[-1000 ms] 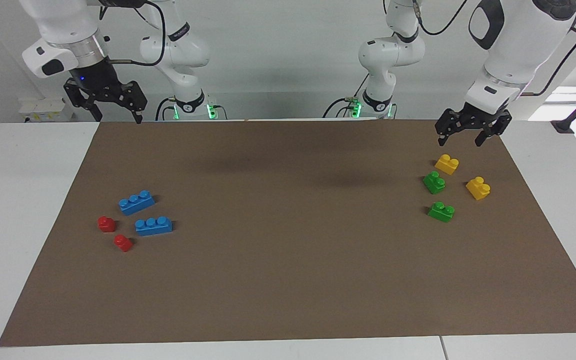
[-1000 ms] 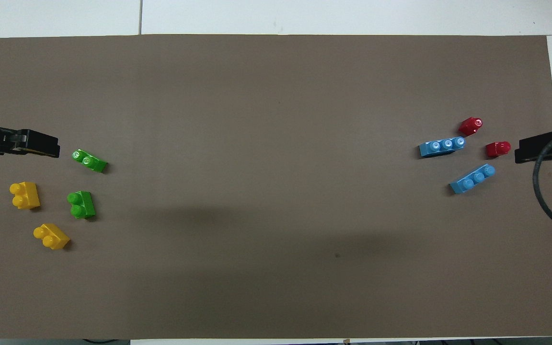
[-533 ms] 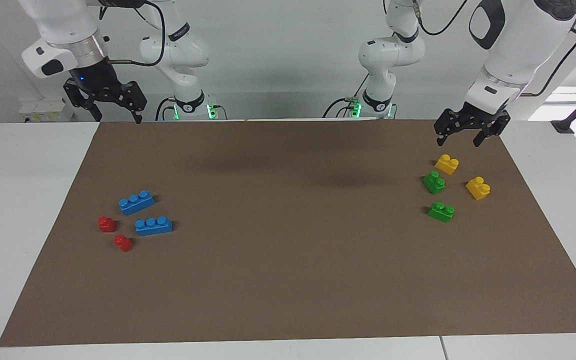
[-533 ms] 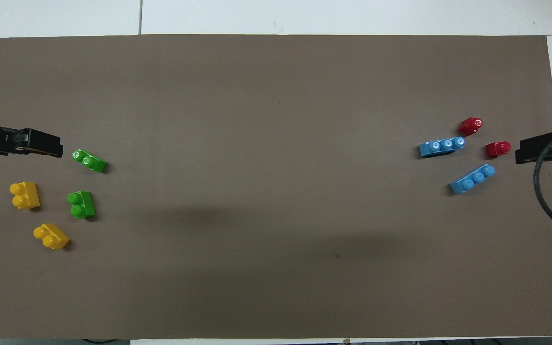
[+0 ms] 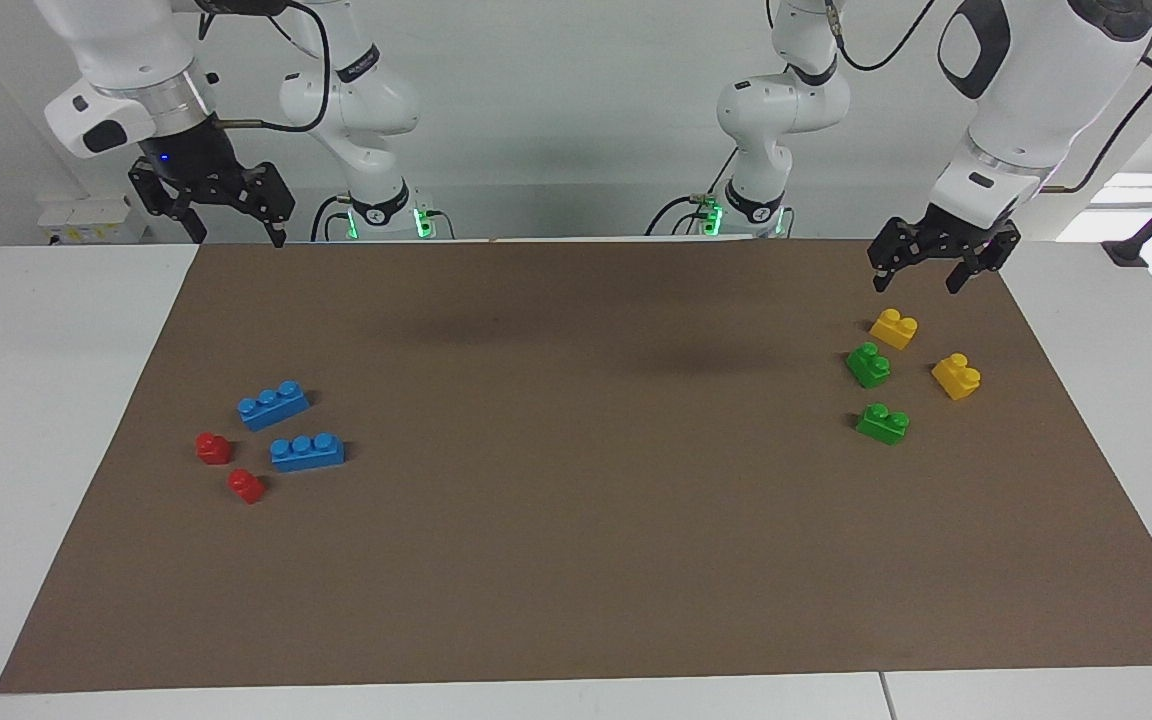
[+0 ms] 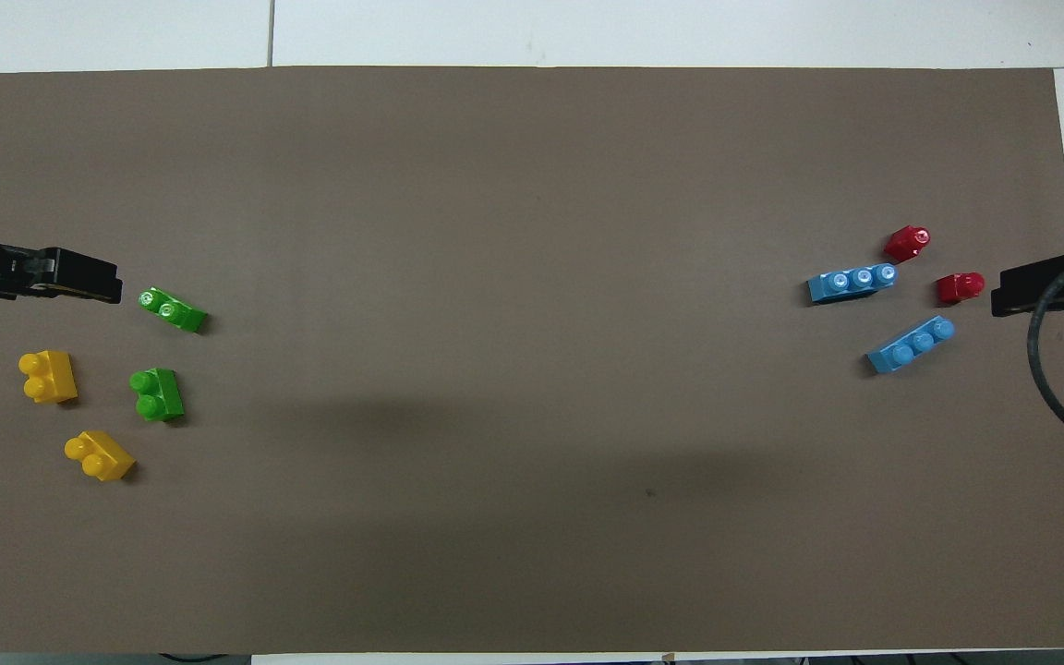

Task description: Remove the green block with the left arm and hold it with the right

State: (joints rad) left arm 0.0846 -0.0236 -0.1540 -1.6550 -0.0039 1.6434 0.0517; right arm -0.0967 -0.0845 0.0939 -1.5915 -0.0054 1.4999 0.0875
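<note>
The green block (image 5: 882,423) lay on the brown mat (image 5: 576,560) at the left arm's end of the desk, farther from the robots than the darker green brick (image 5: 868,365) beside it. The left tool (image 5: 919,280) hung wide and empty over the mat's edge near a yellow brick (image 5: 893,328). The right tool (image 5: 234,228), also wide and empty, waited over the mat's edge at the right arm's end.

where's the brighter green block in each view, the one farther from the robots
Facing view: the green block lies low in the cluster at the picture's right.
Overhead view: it tops the cluster at the picture's left, near the left pincer.
Shared landmark: the darker green block beside it, nearer the robots.
</note>
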